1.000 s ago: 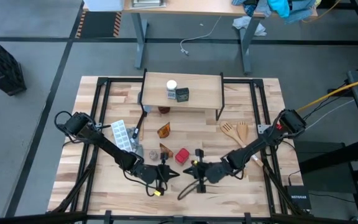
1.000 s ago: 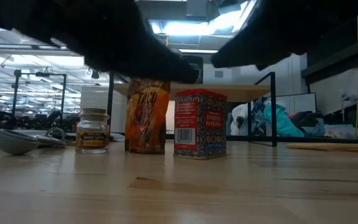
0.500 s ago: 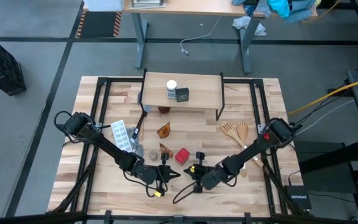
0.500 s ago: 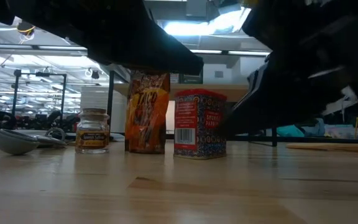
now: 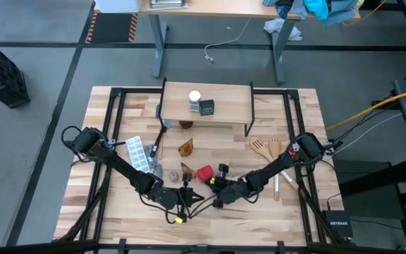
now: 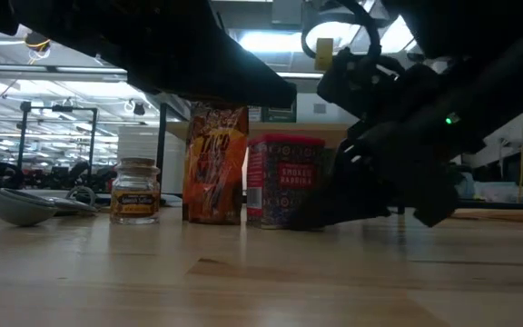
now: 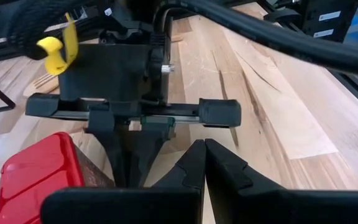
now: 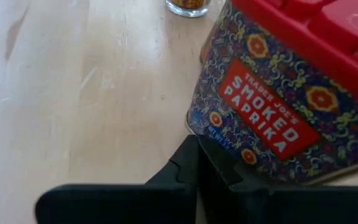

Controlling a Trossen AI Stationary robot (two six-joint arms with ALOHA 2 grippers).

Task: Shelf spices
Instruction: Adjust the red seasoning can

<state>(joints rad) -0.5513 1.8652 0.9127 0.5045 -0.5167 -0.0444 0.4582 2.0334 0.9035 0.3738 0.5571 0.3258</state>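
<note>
Right gripper is pinched shut, nose touching the paprika tin mid-frame — I'd back off, open wide, then straddle it — left gripper, also shut, waits just above.

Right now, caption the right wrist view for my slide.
Shut right gripper nosing against the base of the red-lidded smoked paprika tin on the wooden table.

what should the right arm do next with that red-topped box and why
Probably back off a little and open: the right tool is shut, its tips pressed against the side of the paprika box, which looks tilted. Shut, it can only push the box, not grasp it for the shelf.
</note>
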